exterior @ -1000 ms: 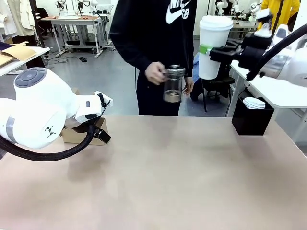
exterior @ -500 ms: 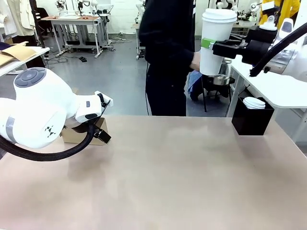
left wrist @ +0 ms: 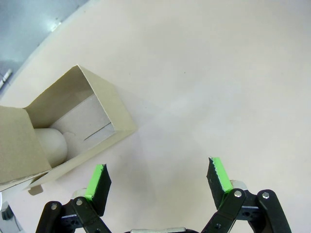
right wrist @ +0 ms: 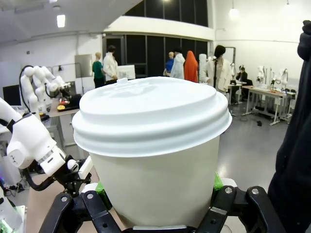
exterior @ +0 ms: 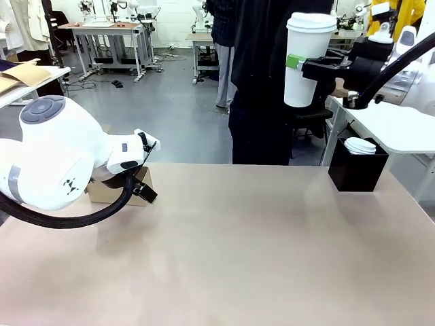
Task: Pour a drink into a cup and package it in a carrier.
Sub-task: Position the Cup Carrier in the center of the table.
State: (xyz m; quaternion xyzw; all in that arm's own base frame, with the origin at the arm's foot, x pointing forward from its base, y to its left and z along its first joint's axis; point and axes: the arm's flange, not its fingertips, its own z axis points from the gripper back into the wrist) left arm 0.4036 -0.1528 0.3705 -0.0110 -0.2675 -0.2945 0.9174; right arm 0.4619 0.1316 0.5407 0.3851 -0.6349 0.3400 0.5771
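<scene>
The counter [exterior: 258, 258] has a plain beige surface. A black box [exterior: 353, 175] stands near its far right corner, and a stack of white lids [exterior: 359, 145] sits in the box's open top. A white side table [exterior: 397, 129] stands just behind the black box. A person in dark clothing [exterior: 262, 81] stands beyond the far edge, right of centre. Farther back, on the grey floor [exterior: 170, 115], metal-legged work tables [exterior: 102, 30] stand at far left. A group of people [right wrist: 194, 65] stands far off in the hall.
</scene>
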